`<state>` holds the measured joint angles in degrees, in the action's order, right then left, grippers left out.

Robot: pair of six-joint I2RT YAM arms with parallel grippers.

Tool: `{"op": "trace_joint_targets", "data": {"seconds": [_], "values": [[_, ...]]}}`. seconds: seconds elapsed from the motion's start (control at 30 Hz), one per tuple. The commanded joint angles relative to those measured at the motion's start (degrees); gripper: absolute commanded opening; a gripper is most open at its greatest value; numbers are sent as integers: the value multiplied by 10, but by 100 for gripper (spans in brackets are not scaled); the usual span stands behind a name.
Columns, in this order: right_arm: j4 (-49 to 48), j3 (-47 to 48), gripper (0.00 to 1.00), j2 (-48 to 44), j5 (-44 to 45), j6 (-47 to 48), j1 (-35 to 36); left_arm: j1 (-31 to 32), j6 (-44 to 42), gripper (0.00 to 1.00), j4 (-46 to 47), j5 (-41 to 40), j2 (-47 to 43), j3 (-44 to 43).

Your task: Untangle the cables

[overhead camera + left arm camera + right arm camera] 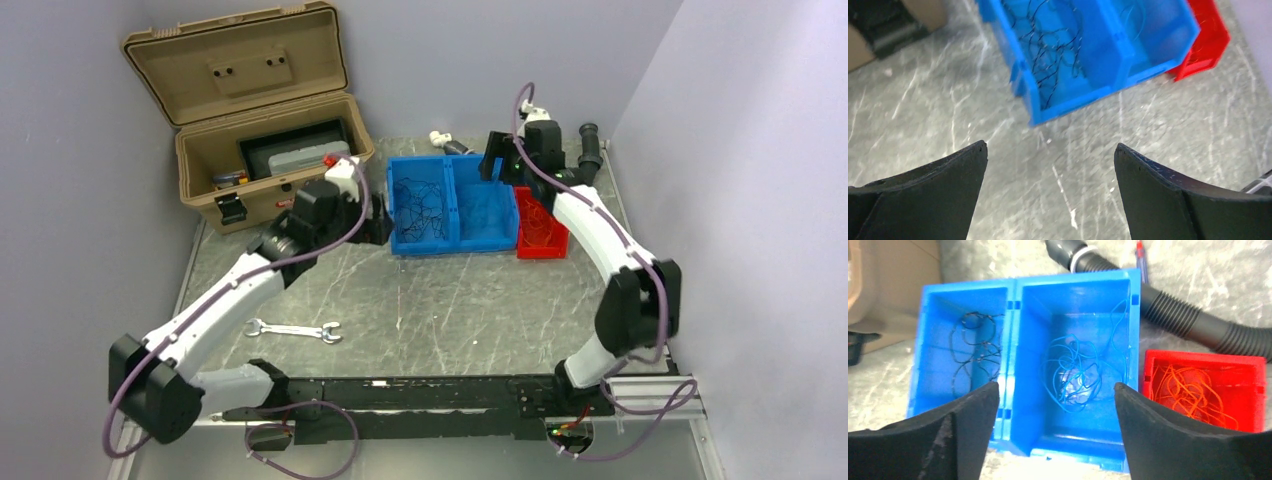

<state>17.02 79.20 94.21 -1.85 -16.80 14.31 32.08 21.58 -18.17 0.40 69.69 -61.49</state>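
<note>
- Cables sit sorted by colour in three bins on the bench. The left gripper, fingers spread and empty, hovers over bare bench before the left blue bin. Reaching in could snag the hair-thin black strands and drag the light bin.
- The right gripper, fingers likewise spread and empty above the bins, might hook the blue loops and carry them over a wall.
- Black strands: sparse, kinked. Blue loops: one loose nest in the middle blue bin. Orange loops: a tangled coil in the red bin.
</note>
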Motion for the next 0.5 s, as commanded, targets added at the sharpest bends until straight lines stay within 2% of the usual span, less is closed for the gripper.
{"op": "trace_joint_targets", "data": {"seconds": [0.0,0.17,0.33,0.47], "values": [[-25,-59,93,-107,-15,-5,-1,0,-12,99,75,-59,-101,101],[-91,-202,97,-249,-47,-18,-1,1,6,100,74,-131,-180,186],[-154,-377,98,-419,-18,-16,-1,2,4,99,113,-151,-269,289],[-215,-491,98,-518,14,-9,-1,1,2,99,139,-166,-329,353]]}}
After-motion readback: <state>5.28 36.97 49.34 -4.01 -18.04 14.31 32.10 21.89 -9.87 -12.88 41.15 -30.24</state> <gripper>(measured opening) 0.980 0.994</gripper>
